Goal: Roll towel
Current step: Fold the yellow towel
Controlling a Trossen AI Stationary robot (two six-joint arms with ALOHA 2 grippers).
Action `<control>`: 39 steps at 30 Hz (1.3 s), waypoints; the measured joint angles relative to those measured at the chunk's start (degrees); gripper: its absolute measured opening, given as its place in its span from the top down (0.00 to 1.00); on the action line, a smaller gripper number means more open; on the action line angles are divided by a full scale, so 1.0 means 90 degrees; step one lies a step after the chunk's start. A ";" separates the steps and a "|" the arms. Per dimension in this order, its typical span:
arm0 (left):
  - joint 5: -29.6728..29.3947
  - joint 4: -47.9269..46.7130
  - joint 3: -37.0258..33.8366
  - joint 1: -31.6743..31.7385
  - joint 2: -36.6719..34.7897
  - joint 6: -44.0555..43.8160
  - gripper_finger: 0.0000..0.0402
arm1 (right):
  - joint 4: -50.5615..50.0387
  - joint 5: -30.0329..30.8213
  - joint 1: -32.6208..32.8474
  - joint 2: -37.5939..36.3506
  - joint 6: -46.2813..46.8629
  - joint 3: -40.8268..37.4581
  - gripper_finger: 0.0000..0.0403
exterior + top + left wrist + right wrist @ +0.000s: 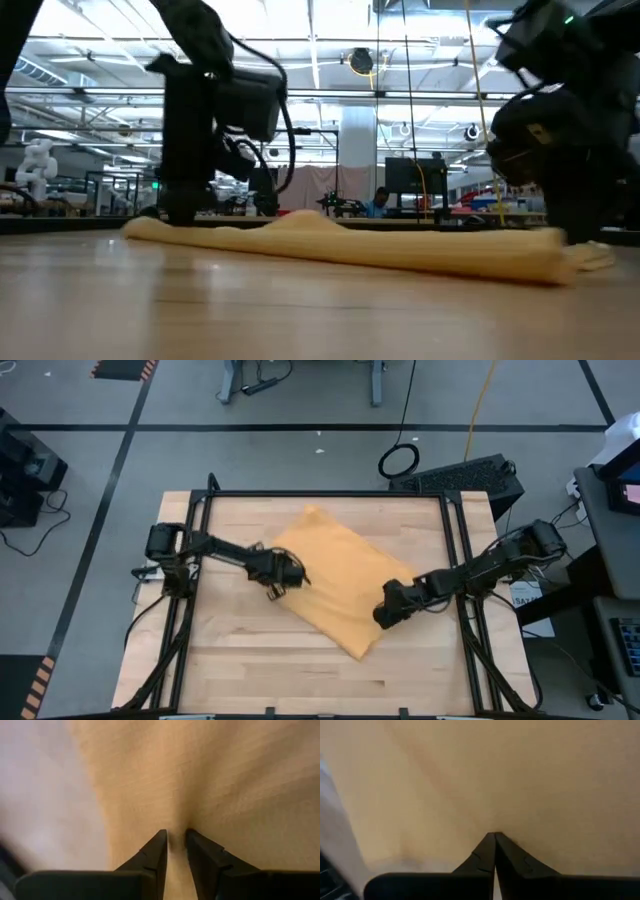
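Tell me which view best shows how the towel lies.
The high view: the towel lies flat and skewed, a gripper at each side edge. The low view shows only a low ridge; the wrist views show close-up cloth.

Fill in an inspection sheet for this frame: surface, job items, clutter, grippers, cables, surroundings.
Surface: wooden table inside a black frame.
Job items: mustard-yellow towel lying flat and diagonal, unrolled.
Clutter: nothing seen on the table.
Grippers: left gripper pinching a fold at the towel's left edge; right gripper shut on the towel at its right edge.
Cables: coiled black cable and yellow cable on the floor.
Surroundings: grey floor, workshop hall beyond.
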 joint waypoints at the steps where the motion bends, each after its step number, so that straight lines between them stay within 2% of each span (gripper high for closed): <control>1: -0.0261 0.0002 0.0028 0.0189 0.0007 0.0401 0.80 | 0.0098 -0.0028 0.0106 -0.0027 0.0276 -0.0005 0.99; 3: -0.0604 0.0175 0.0135 0.0559 0.0015 0.1162 0.78 | 0.0313 -0.0028 0.0248 -0.0134 0.0623 0.0000 1.00; 5: -0.0627 0.0330 0.0324 0.0874 0.0002 0.1743 0.77 | 0.0334 0.0124 0.0297 -0.0289 0.0814 0.0042 1.00; 8: -0.0115 0.0240 0.0664 0.1191 -0.0022 0.2447 0.75 | 0.0336 0.0134 0.0209 -0.0646 0.0801 0.0100 1.00; 11: 0.0597 0.0012 0.1030 0.1344 -0.0252 0.2591 0.73 | -0.0141 0.0024 -0.0010 -0.1145 0.0509 0.0213 0.99; 15: 0.2096 0.0143 0.1340 0.1280 -0.0718 0.1717 0.72 | -0.1772 -0.0196 -0.0518 -0.1793 -0.0327 0.0371 0.99; 18: 0.3243 0.1030 0.1357 0.0969 -0.0989 0.0479 0.72 | -0.2937 -0.0157 -0.0914 -0.2136 -0.1081 0.0386 0.99; 20: 0.3616 0.1569 0.1344 0.0585 -0.1008 -0.0225 0.72 | -0.3564 -0.0097 -0.1086 -0.2179 -0.1608 0.0386 0.99; 24: 0.3628 0.2700 0.1346 -0.0317 -0.0716 -0.1140 0.72 | -0.3938 0.0159 -0.1175 -0.2038 -0.2410 0.0384 1.00; 29: 0.2856 0.3298 0.1345 -0.1138 -0.0001 -0.1778 0.72 | -0.3693 0.0326 -0.1122 -0.1612 -0.2687 0.0386 1.00; 35: 0.2502 0.2875 0.1339 -0.1533 0.0866 -0.1890 0.72 | -0.3562 0.0661 -0.1056 -0.0783 -0.2488 0.0386 1.00; 39: 0.2363 0.2422 0.1387 -0.1532 0.1006 -0.1589 0.72 | -0.3170 0.0185 -0.0915 -0.0350 -0.2394 0.0408 1.00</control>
